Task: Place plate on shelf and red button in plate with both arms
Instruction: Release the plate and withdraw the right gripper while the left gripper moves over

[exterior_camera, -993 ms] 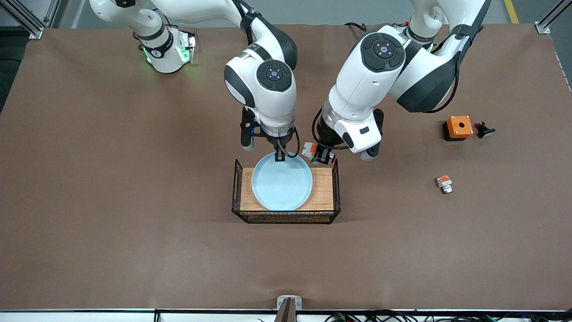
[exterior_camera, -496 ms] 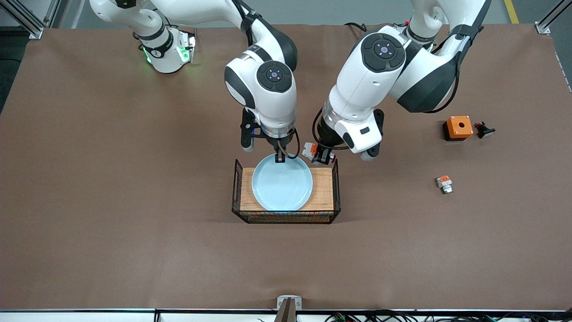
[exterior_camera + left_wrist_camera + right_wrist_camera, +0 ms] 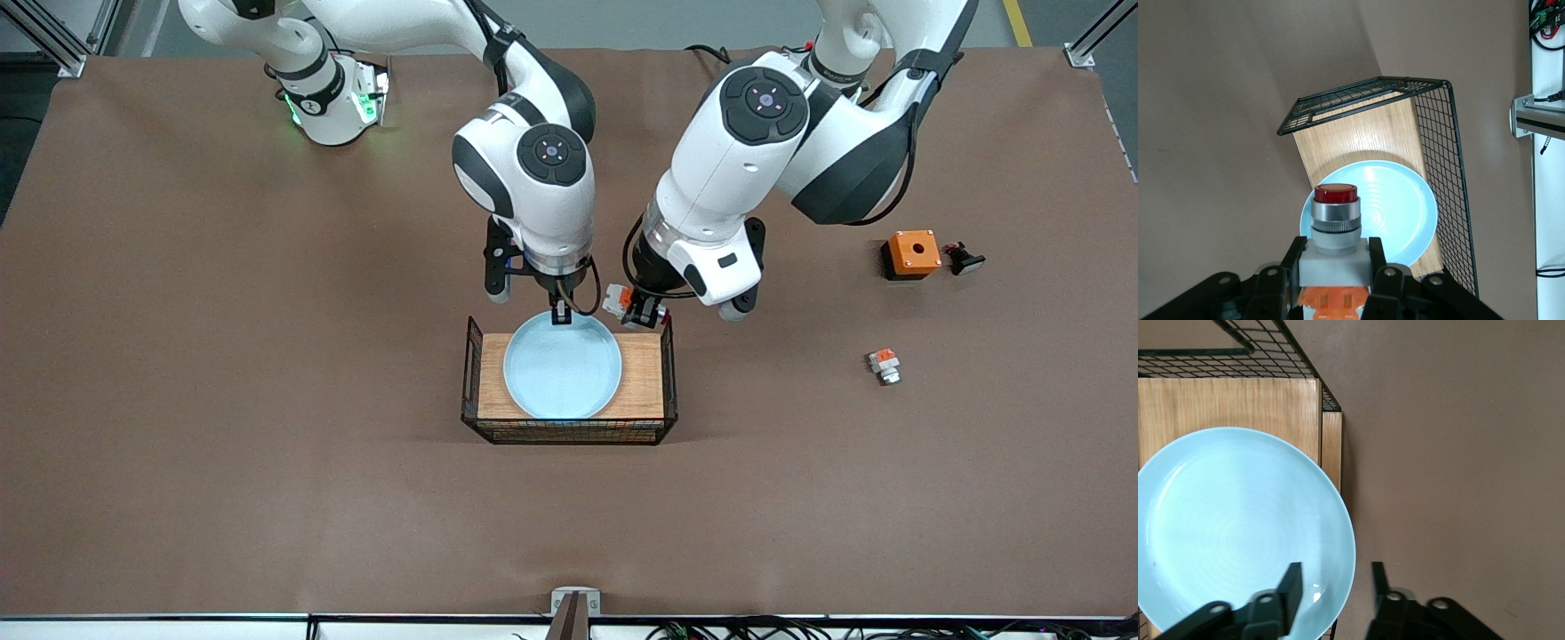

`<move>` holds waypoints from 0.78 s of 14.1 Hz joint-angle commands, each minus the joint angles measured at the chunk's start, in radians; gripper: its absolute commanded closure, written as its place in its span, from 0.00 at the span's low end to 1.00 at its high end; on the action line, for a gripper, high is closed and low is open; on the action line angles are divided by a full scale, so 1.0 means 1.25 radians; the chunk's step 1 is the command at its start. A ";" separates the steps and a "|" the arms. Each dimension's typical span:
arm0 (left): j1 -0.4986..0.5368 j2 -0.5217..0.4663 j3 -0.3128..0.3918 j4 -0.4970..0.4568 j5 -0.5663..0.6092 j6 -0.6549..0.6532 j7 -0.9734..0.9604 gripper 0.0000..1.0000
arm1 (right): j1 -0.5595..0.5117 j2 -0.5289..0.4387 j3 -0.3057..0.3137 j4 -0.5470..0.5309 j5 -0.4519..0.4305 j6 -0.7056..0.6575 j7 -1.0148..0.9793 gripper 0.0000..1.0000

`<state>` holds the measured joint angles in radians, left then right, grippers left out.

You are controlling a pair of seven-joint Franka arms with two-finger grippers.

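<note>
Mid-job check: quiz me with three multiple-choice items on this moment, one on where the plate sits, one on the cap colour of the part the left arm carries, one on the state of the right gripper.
1. Where is the plate?
A. on the bare table
B. on the wooden floor of the wire basket
C. held up in the air

2. What colour is the cap of the red button in the left gripper?
A. dark red
B. green
C. pale silver

3. How is the right gripper?
A. shut on the plate
B. shut on nothing
C. open, one finger on each side of the plate's rim

Answers: 1 B, the plate lies flat on the wood inside the mesh walls. 2 A, the left wrist view shows a red cap above a silver collar. 3 C, the right wrist view shows a gap between the fingers and the rim.
</note>
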<state>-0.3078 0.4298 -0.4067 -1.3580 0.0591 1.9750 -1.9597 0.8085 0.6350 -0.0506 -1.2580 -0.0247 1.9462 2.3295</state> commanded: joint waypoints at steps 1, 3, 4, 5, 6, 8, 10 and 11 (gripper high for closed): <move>-0.004 0.000 0.023 0.068 0.019 -0.002 -0.008 0.70 | 0.009 0.014 -0.010 0.031 -0.019 -0.007 0.019 0.00; -0.003 0.001 0.026 0.090 0.019 0.014 -0.008 0.69 | -0.003 0.011 -0.009 0.050 -0.019 -0.016 0.008 0.00; -0.003 0.002 0.026 0.089 0.020 0.023 -0.009 0.69 | -0.006 0.009 -0.009 0.054 -0.018 -0.018 -0.014 0.00; -0.005 0.008 0.027 0.087 0.021 0.023 -0.010 0.69 | -0.015 0.009 -0.009 0.057 -0.018 -0.035 -0.053 0.00; -0.010 0.020 0.027 0.085 0.021 0.023 -0.013 0.69 | -0.022 0.005 -0.009 0.061 -0.016 -0.055 -0.114 0.00; -0.020 0.049 0.027 0.085 0.023 0.025 -0.015 0.69 | -0.045 0.000 -0.005 0.070 -0.010 -0.105 -0.210 0.00; -0.032 0.066 0.028 0.085 0.059 0.024 -0.035 0.69 | -0.075 -0.023 0.000 0.086 -0.004 -0.156 -0.311 0.00; -0.037 0.073 0.028 0.085 0.073 0.024 -0.057 0.69 | -0.086 -0.032 0.000 0.087 -0.004 -0.179 -0.374 0.00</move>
<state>-0.3353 0.5019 -0.3738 -1.2662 0.1007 1.9999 -1.9777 0.7396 0.6266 -0.0699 -1.1640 -0.0262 1.7845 1.9836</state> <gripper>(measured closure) 0.586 0.000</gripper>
